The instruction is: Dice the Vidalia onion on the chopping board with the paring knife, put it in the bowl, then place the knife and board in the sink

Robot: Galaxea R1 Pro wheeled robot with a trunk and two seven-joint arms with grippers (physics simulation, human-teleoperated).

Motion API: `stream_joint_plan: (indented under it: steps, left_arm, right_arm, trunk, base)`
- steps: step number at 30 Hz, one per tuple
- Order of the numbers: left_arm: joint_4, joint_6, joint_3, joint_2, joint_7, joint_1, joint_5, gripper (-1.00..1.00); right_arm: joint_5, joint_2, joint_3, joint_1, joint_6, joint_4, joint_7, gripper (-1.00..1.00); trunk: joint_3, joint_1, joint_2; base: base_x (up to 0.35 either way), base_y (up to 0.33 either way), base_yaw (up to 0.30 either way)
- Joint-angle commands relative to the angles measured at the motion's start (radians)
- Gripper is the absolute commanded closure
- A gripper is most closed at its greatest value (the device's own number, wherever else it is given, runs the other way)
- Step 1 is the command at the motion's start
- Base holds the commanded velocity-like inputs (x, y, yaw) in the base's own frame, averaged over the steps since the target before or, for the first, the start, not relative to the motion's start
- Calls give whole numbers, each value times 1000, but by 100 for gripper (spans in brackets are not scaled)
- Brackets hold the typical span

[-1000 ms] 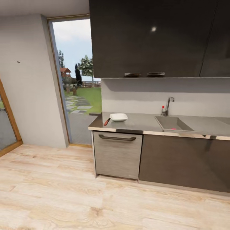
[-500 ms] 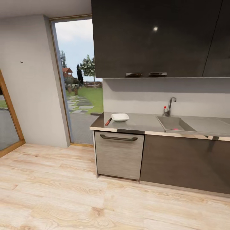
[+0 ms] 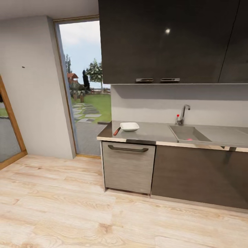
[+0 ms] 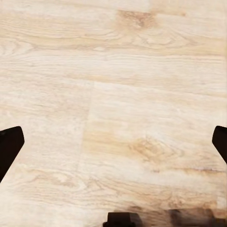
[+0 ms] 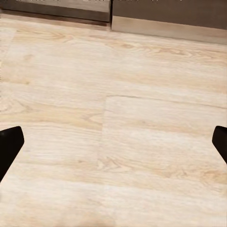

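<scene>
Beyond pale floor (image 3: pixel 69 206), grey countertop (image 3: pixel 155 132).

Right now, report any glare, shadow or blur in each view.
Head view: a small bright glare spot on the glossy black upper cabinets; shadow beneath them on the grey wall; distant items are soft. Wrist views: evenly lit pale wood floor, slightly soft grain.

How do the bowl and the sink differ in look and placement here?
The bowl is white and sits on top of the countertop; the sink is grey and recessed into it. The bowl is near the counter's left end, the sink further right. Both are squarish, shallow and open-topped.
</scene>
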Motion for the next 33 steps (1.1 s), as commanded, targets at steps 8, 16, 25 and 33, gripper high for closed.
stream_joint_plan:
  steps: [8,16,25,33]
  left_arm:
    - [44,-46,10,3,-5,27,-7,-100]
    - [89,-91,11,3,-6,28,-9,-100]
    - [140,-142,11,14,-6,28,-9,-100]
    - [184,-186,11,19,-6,28,-9,-100]
  right_arm:
    - [-1,4,0,0,-45,1,-4,-100]
    - [-1,3,0,0,-72,2,-4,-100]
    - [-2,3,0,0,-74,3,-4,-100]
    - [-7,7,-1,0,-97,1,-8,-100]
  trunk:
    - [-1,0,-1]
    - [-1,0,-1]
    - [-1,0,-1]
    - [-1,0,-1]
  base:
    - [0,0,0]
    - [0,0,0]
    - [60,38,0]
    - [226,174,0]
